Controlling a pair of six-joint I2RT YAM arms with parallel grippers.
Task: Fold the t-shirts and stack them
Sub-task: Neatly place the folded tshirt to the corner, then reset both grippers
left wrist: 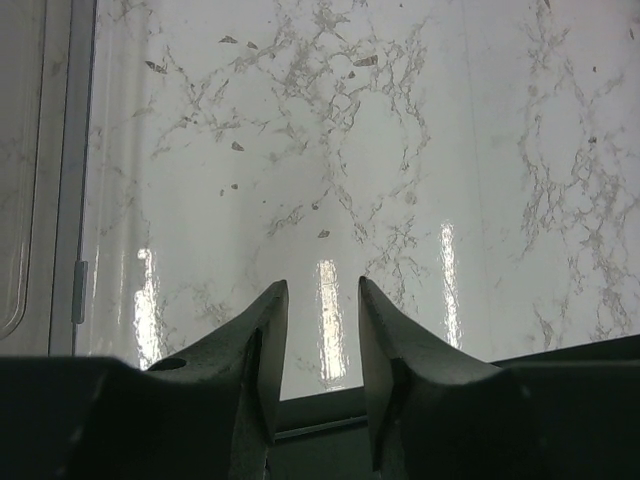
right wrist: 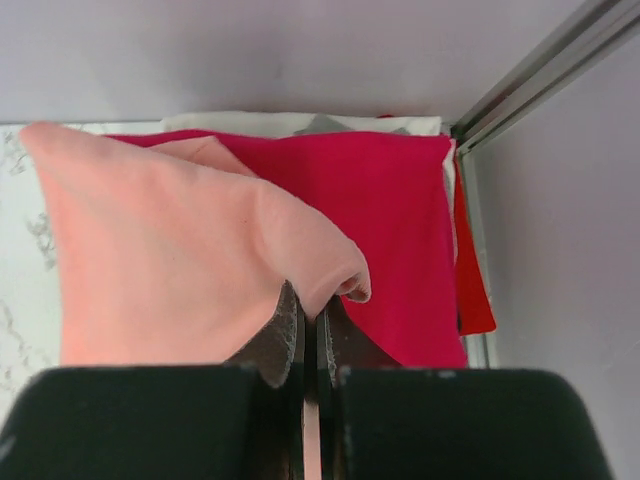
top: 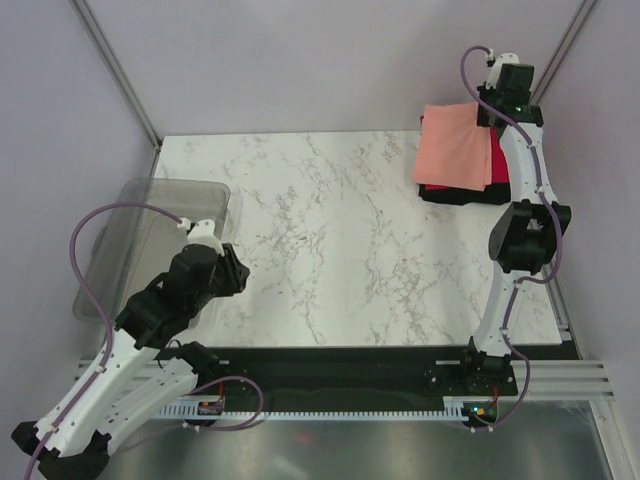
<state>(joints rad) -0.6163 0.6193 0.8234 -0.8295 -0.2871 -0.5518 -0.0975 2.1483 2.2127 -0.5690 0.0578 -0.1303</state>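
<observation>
At the table's far right corner lies a stack of t-shirts: a salmon-pink one (top: 455, 145) on top, a bright red one (top: 498, 160) under it and a black one (top: 462, 194) at the bottom. My right gripper (top: 490, 108) hangs over the stack's far right side. In the right wrist view it (right wrist: 310, 308) is shut on a raised fold at the edge of the salmon-pink t-shirt (right wrist: 170, 250), above the red t-shirt (right wrist: 395, 215). My left gripper (left wrist: 322, 290) is open over bare marble near the front left, with nothing between its fingers.
A grey see-through plastic tub (top: 150, 225) stands at the table's left edge, just beside the left arm. The metal frame post (right wrist: 540, 75) and the side wall are close to the right of the stack. A pale cloth edge (right wrist: 300, 123) shows behind the red t-shirt.
</observation>
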